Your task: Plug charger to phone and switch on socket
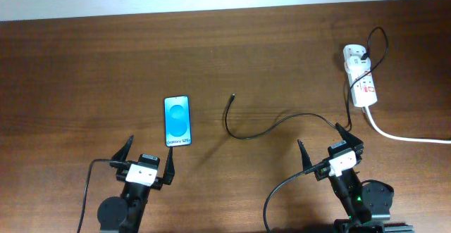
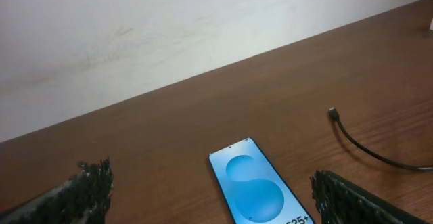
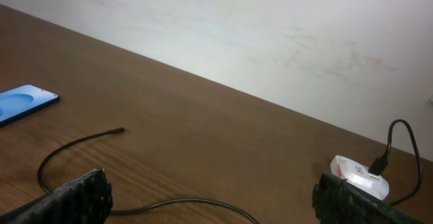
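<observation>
The phone lies flat, blue screen up, left of the table's centre. Just in front of it my left gripper stands open and empty; its wrist view has the phone ahead between the fingers, nearer the right one. The charger loops across the wood, and its free connector tip rests right of the phone, apart from it. The cable's other end runs up to the socket at the far right. My right gripper is open over the cable, holding nothing. The right wrist view shows the charger tip and the socket.
A thick white cord leaves the socket toward the right edge. The brown wooden table ends at a pale wall behind. Black robot cables trail from both arm bases at the near edge.
</observation>
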Robot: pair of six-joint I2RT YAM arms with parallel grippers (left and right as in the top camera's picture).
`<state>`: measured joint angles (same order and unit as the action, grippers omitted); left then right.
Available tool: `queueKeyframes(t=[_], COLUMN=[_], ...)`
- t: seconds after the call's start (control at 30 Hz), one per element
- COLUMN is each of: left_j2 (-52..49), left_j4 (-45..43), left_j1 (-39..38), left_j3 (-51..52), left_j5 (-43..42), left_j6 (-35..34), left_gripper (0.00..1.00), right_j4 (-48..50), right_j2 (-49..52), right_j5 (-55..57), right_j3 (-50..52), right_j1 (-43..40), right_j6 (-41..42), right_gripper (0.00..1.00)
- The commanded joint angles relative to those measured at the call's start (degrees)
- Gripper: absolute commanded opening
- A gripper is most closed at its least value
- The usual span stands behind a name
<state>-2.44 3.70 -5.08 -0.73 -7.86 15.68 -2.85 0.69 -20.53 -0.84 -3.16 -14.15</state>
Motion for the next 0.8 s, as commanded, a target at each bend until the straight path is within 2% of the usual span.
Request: queueKeyframes(t=[0.0,0.33,0.77], left_j2=[-0.28,-0.28,-0.31], left_j4=[-0.04,-3.69,-3.69], left_j1=[-0.13,-0.13,-0.13], left_j3=[0.22,0.13,-2.23], left_j5=[0.76,0.63,0.52], left_j6=[-0.02,-3.45,-5.4], left_gripper=[0.99,0.99,0.99], right_j4=[0.09,0.09,0.09], right_j2=[-0.48,-0.48,-0.48], right_j5=[0.24,0.26,0.26], right_j3=[0.52,0.52,0.52], right_j1=[0.52,0.52,0.52], right_j6=[-0.22,-0.2,-0.2], right_gripper=[0.99,0.99,0.99])
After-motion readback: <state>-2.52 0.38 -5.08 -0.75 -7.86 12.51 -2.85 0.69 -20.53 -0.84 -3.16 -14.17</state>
